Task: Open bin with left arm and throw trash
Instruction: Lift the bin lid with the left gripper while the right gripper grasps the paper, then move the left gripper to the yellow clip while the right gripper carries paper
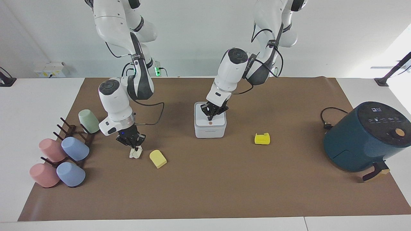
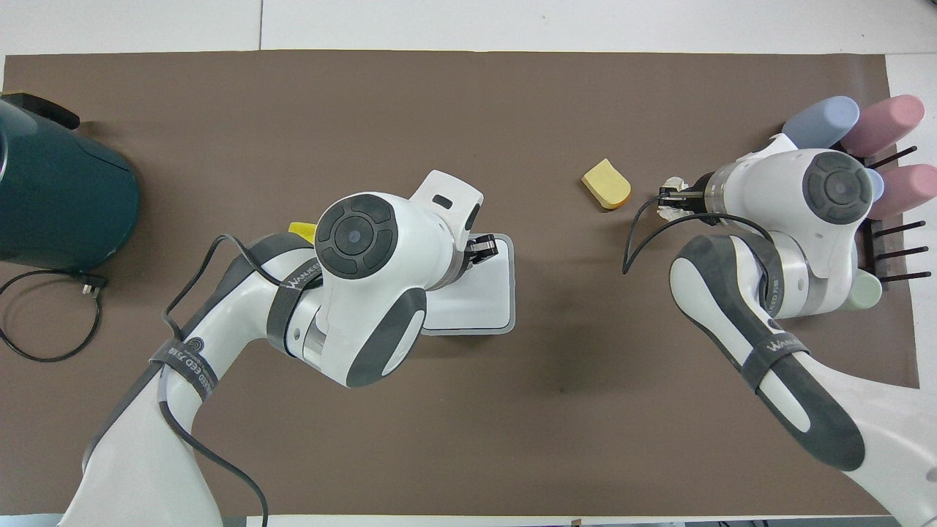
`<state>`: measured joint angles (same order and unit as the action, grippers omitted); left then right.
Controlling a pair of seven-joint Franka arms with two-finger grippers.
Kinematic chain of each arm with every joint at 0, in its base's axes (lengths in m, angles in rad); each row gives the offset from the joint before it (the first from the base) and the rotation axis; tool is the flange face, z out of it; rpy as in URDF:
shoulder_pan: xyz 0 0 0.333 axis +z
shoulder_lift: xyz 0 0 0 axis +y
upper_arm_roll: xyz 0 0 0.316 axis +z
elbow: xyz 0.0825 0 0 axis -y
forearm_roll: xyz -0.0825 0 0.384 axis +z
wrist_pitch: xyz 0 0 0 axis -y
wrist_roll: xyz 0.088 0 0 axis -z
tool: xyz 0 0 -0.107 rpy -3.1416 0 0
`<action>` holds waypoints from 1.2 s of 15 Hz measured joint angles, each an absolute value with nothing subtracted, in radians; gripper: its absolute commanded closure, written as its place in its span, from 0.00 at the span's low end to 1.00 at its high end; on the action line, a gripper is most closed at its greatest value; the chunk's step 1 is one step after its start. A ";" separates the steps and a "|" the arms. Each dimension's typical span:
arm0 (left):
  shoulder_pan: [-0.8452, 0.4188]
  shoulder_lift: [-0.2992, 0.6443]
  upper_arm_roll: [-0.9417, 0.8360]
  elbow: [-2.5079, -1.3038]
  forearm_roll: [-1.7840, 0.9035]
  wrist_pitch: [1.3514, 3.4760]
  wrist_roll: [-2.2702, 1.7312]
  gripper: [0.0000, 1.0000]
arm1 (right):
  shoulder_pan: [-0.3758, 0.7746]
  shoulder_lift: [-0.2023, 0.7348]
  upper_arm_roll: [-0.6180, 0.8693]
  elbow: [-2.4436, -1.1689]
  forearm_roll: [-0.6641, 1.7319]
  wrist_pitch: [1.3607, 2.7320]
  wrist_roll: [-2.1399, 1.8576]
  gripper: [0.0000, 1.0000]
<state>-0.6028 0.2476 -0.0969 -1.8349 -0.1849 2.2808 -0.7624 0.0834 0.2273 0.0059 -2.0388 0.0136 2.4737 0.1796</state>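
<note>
Left tool [image 1: 211, 115]: fingers pressed together, tip down on the lid of the bin [image 1: 210, 127], just beside the orange button [image 1: 210, 122].
Right tool [image 1: 134, 146]: pinching the white paper wad [image 1: 135, 153], which touches the brown mat [image 1: 224, 186] or sits just above it; I cannot tell which.
Bin: small white box, middle of the counter [image 1: 35, 102], lid closed and flat; inside is not visible.
Pale yellow block [image 1: 158, 158]: on the mat just beside the paper wad, toward the left arm's end.
Bright yellow sponge piece [image 1: 262, 138]: on the mat, between the bin and the air fryer [image 1: 366, 138].
Cups [image 1: 75, 148]: pink, blue and green ones lying on a dark peg rack [image 1: 67, 128] at the right arm's end.
Air fryer: dark teal, at the left arm's end, cable [image 1: 330, 117] beside it; panel icons too small to read.
Writing: arm straps carry a word beginning "WAN"; the rest is not readable.
</note>
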 measured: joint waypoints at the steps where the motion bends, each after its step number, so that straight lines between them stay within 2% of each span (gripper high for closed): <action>1: -0.604 0.248 -0.097 -1.835 -0.185 2.281 -0.752 1.00 | 0.084 0.190 0.006 -2.028 0.014 2.422 0.180 1.00; 5: -0.612 0.247 -0.095 -1.842 -0.185 2.284 -0.690 1.00 | 0.085 0.071 0.010 -1.955 0.014 2.214 0.180 1.00; 12: -0.623 0.244 -0.088 -1.852 -0.185 2.298 -0.663 1.00 | 0.084 0.007 0.005 -1.831 0.014 1.987 0.180 1.00; 15: -0.606 0.216 -0.078 -1.839 -0.185 2.206 -0.649 1.00 | 0.067 0.006 -0.001 -1.814 0.014 1.946 0.180 1.00; 18: -0.507 0.124 -0.069 -1.833 -0.185 2.054 -0.545 1.00 | 0.053 0.007 -0.001 -1.819 0.014 1.939 0.180 1.00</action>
<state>-0.5073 0.1243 -0.0690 -1.8334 -0.1847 2.0543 -0.5450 0.0534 0.0067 -0.0012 -1.8192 0.0136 1.9388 0.1796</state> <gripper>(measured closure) 0.987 0.965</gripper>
